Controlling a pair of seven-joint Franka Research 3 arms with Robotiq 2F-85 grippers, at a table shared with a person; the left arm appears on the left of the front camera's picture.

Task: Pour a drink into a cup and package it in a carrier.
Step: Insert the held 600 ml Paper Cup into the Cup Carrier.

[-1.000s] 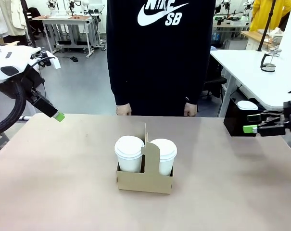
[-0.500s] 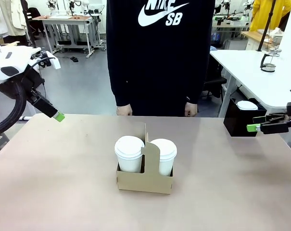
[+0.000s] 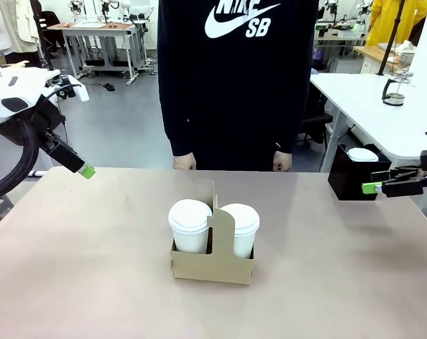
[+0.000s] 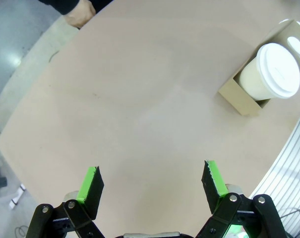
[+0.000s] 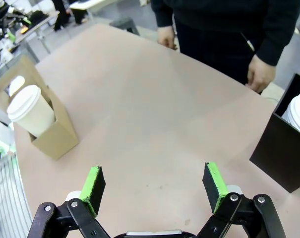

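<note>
The brown cardboard carrier [image 3: 213, 263] stands mid-table, its upright handle between two white lidded cups [image 3: 190, 224] [image 3: 240, 227], one in each slot. The drink is hidden under the lids. My left gripper [image 3: 86, 171] hovers open over the table's far left corner; its wrist view has the carrier [image 4: 237, 94] and a cup [image 4: 273, 72] at the upper right, well beyond the gripper [image 4: 150, 181]. My right gripper [image 3: 372, 187] hangs open at the right edge. From its wrist view, the gripper [image 5: 152, 186] holds nothing, and the carrier [image 5: 53, 139] with a cup [image 5: 28, 111] is far left.
A black box [image 3: 347, 180] with a white round top [image 3: 362, 154] sits at the table's right, just behind my right gripper, and the box [image 5: 283, 148] also borders that wrist view. A person stands at the far edge, hands [image 3: 183, 162] [image 3: 281, 162] hanging. A glass jug [image 3: 393, 90] stands on another table.
My right gripper drew back slightly toward the right edge and turned, so one green pad shows instead of two. The left arm, cups and carrier have not moved.
</note>
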